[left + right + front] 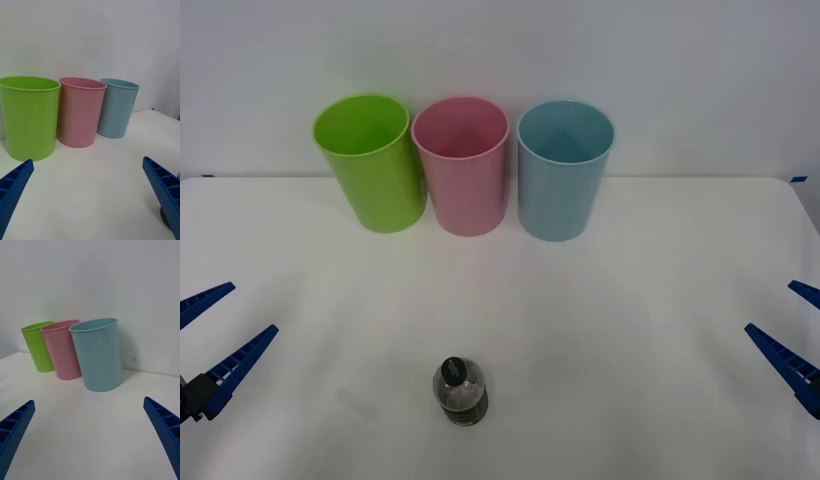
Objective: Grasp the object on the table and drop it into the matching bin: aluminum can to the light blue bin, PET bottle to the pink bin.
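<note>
Plain white wall (500,50) is seen behind, w/ a small dark smudge, lit evenly w/ soft shadows. Small blue tape marks (799,179) are stuck at far edge corners, L & R.

Light falls soft and even across my table (630,330), bright but without hard glare. The three bins throw only faint, short shadows at their bases, and the PET bottle (460,392) sits on a small dim patch, so the light seems to come from overhead, though I cannot fix its source. The back wall looks slightly grey. My wrist views are a little soft, and my blue fingers (13,427) blur at the corners.
</note>
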Controlling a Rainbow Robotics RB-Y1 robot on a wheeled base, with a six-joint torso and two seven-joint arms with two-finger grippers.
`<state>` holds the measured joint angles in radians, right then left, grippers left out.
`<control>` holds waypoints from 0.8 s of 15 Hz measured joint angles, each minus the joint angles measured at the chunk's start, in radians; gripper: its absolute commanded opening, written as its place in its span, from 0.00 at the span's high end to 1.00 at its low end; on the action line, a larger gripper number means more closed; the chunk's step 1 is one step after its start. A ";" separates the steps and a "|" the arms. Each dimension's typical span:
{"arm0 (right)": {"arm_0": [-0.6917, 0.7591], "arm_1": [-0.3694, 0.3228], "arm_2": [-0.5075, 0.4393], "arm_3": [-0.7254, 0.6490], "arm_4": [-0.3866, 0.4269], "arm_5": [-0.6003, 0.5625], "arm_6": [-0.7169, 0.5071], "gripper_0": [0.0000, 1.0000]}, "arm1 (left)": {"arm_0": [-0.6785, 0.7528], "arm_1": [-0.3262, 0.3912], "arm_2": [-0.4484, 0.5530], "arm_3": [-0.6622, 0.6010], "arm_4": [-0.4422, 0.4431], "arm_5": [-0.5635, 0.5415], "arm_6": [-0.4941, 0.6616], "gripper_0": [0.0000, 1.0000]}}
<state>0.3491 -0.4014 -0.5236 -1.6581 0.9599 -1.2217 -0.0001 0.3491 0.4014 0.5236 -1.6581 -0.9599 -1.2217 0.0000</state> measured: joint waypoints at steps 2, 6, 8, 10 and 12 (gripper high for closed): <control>0.000 0.000 0.000 0.000 0.000 0.000 0.000 0.00 | 0.000 0.000 0.000 0.000 0.000 0.000 0.000 0.00; 0.016 0.009 0.003 0.008 0.016 -0.016 -0.004 0.00 | 0.000 0.000 0.000 0.000 0.000 0.000 0.000 0.00; 0.023 0.002 0.009 0.008 0.016 -0.035 -0.005 0.00 | 0.000 0.000 0.000 0.000 0.000 0.000 0.000 0.00; 0.038 -0.014 0.044 0.008 0.016 -0.048 0.000 0.00 | 0.000 0.000 0.000 0.000 0.000 0.000 0.000 0.00; 0.055 -0.027 0.076 0.008 0.016 -0.059 0.004 0.00 | 0.000 0.000 0.000 0.000 0.000 0.000 0.000 0.00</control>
<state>0.4044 -0.4282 -0.4478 -1.6505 0.9761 -1.2812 0.0042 0.3492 0.4014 0.5236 -1.6581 -0.9599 -1.2217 0.0000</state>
